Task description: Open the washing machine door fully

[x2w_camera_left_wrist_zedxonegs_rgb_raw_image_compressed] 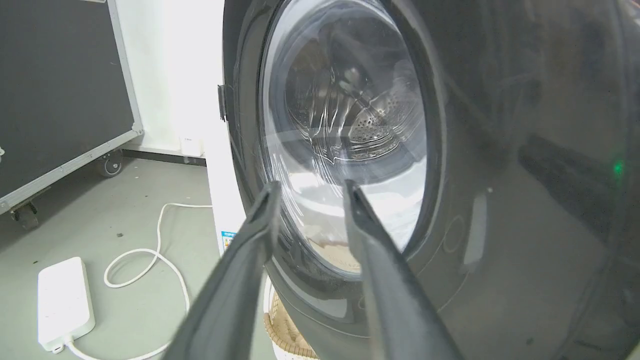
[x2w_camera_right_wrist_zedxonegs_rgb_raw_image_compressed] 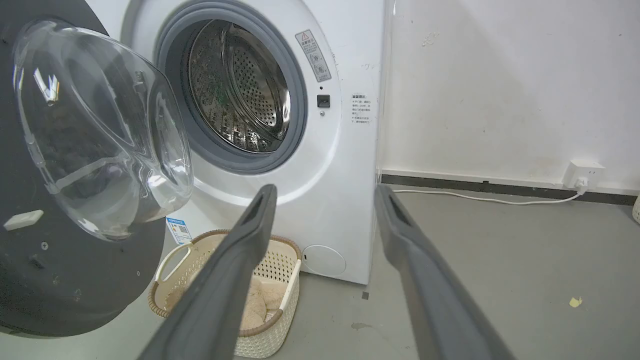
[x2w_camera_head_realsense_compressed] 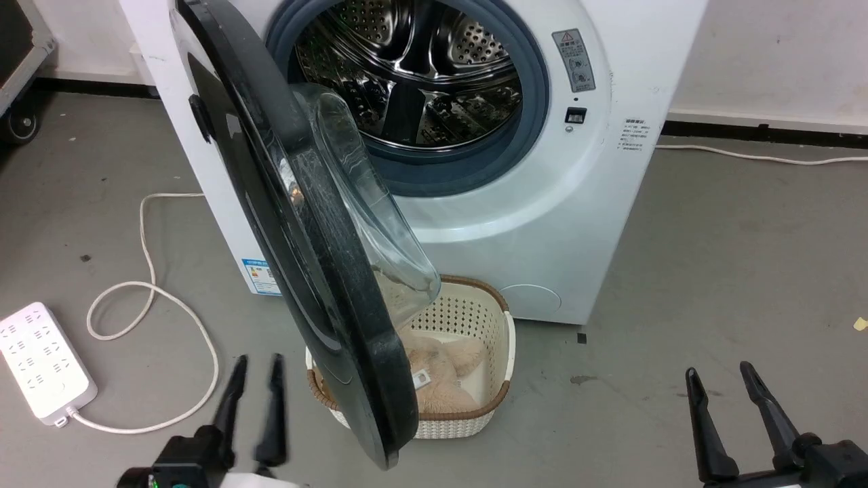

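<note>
The washing machine door (x2w_camera_head_realsense_compressed: 352, 339) hung partway open. Left pincer (x2w_camera_head_realsense_compressed: 258, 360) and right pincer (x2w_camera_head_realsense_compressed: 719, 373) gaped empty; the left, seemingly close to the glossy face, could skid off when pushing.

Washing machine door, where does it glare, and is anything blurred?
Left wrist view: the washing machine door mirrors a green light on its black face, white streaks across its glass. Head view: the left gripper looks smeared, the right gripper crisp. Right wrist view: small highlights on the glass.
</note>
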`<state>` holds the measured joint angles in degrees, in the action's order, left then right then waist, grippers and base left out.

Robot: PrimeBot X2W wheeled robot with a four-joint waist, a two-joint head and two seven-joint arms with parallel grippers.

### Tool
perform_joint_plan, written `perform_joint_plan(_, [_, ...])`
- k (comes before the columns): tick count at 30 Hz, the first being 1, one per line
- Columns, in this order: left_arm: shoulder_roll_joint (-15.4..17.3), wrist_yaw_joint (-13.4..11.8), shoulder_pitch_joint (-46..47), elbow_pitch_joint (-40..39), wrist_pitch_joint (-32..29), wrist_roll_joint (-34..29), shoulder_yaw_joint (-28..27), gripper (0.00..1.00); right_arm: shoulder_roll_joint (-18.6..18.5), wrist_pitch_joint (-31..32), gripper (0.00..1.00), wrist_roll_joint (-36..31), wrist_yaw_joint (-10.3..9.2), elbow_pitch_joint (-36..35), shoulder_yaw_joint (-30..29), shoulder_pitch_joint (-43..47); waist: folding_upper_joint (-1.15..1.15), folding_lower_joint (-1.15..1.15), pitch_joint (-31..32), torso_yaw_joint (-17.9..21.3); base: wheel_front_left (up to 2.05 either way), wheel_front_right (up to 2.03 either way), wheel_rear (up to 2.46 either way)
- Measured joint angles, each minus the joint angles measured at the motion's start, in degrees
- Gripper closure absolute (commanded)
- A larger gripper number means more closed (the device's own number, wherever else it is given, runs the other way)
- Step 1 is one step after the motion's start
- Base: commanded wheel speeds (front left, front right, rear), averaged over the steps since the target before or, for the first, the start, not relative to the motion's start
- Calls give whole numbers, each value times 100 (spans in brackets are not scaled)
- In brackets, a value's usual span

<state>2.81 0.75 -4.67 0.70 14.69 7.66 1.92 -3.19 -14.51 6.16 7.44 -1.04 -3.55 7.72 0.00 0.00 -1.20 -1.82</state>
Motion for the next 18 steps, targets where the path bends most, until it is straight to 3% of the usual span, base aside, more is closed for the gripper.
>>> perform_joint_plan(4, [0,-64,12,-477,-1,55,-71,100,1,-23,0,8,0,-16,-10,-3,0,0,-5,-8,0,0,0])
perform_joint_plan(6, [0,-272,121,-1069,0,241,-141,100,2,-23,0,13,0,-19,-34,-4,0,0,2,-13,0,0,0])
perform_joint_plan(11, [1,-439,440,-1833,7,248,-132,100,3,-23,0,48,0,-20,-35,-6,0,0,12,3,0,0,0])
perform_joint_plan(18, [1,-452,709,-2224,-30,-26,522,100,3,-23,0,97,0,-8,5,-7,0,0,48,90,0,0,0])
